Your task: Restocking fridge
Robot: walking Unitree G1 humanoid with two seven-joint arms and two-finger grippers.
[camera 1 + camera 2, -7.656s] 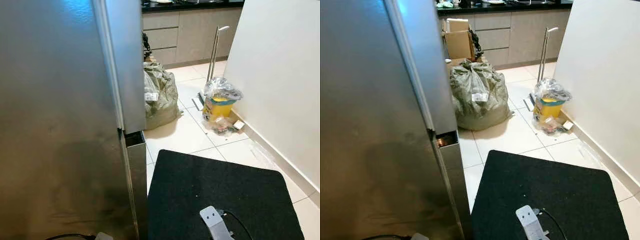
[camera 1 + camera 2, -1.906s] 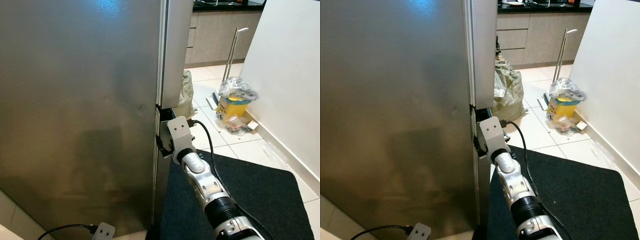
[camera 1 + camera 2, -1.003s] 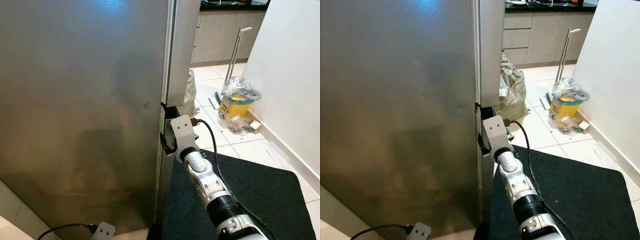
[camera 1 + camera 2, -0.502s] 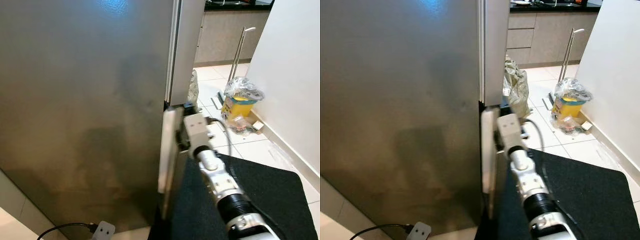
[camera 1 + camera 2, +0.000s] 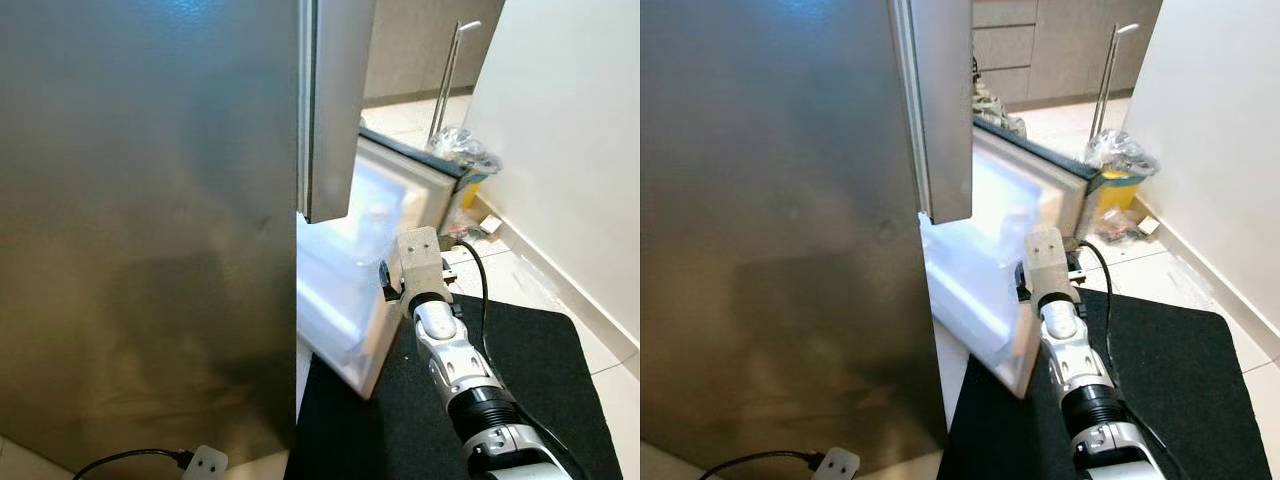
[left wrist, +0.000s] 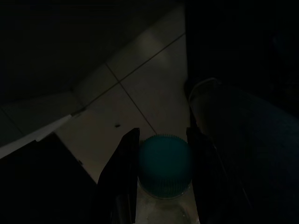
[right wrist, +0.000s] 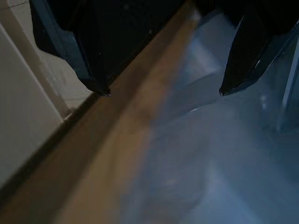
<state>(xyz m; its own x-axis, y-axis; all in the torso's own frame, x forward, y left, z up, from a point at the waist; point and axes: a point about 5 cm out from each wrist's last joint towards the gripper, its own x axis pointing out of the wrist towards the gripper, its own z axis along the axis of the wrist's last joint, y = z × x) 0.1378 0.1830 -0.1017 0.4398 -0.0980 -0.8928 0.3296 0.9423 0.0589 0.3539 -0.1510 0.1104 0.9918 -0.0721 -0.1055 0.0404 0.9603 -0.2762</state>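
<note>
The steel fridge (image 5: 150, 200) fills the left. Its lower door (image 5: 400, 200) stands swung out, and its lit white inner face shows. My right gripper (image 5: 385, 278) is at that door's free edge, arm stretched forward over the mat. In the right wrist view the right gripper (image 7: 163, 91) is open, its black fingers (image 7: 91, 60) wide apart with the blurred door edge (image 7: 126, 140) running between them. In the dark left wrist view the left gripper (image 6: 162, 133) is shut on a clear bottle with a teal cap (image 6: 166, 163), low over floor tiles.
A black mat (image 5: 520, 340) covers the floor under my right arm. A white wall (image 5: 570, 150) runs along the right. Beyond the door stand a yellow bin in a plastic bag (image 5: 1115, 155) and a long-handled dustpan (image 5: 1110, 70). Kitchen drawers (image 5: 1050, 40) are at the back.
The lower fridge door has swung from shut to wide open, with my right gripper moving out to the right along with its edge. The head camera has shifted as well.
</note>
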